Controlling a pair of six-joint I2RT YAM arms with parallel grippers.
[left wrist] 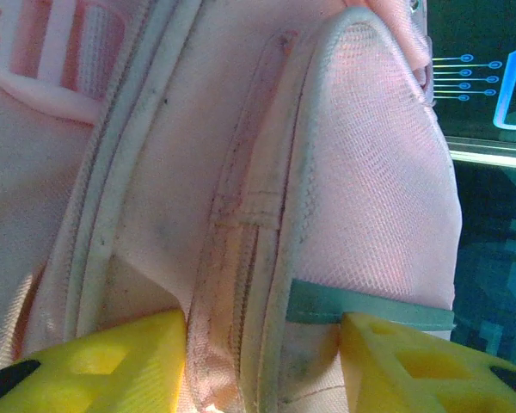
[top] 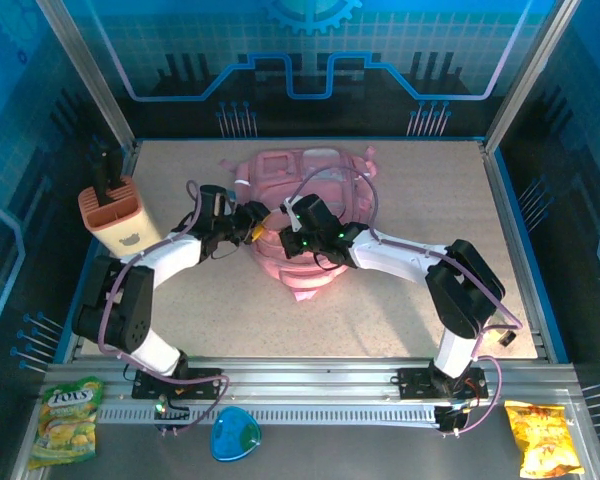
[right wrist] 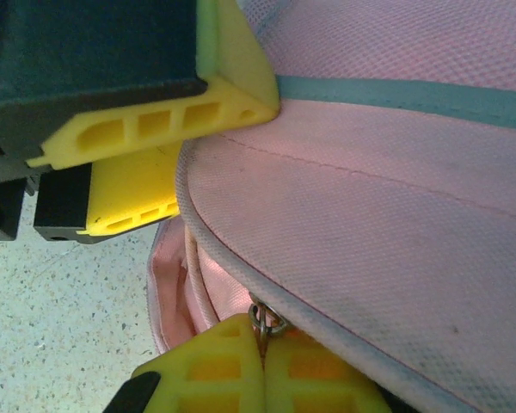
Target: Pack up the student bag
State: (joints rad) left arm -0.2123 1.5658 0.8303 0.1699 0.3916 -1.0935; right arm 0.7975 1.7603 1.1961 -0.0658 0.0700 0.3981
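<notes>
left gripper (left wrist: 260, 325): fingers closing on bag (top: 310, 168) rim | right gripper (right wrist: 262, 344): fingers pinched together on zipper pull (right wrist: 267, 320)

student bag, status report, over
Left claw astride a fold of the student bag, grip unclear. Right claw shut on zip pull. Bag lies mid-table. Beige holder stands apart at left edge.

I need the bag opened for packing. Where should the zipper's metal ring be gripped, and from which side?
Pinch the metal ring where it hangs out from under the piped rim of the student bag, coming from the side away from the fabric. It sticks out there, thin enough for fingertips. The right gripper holds it so; the left gripper is closing on the bag's edge.
</notes>
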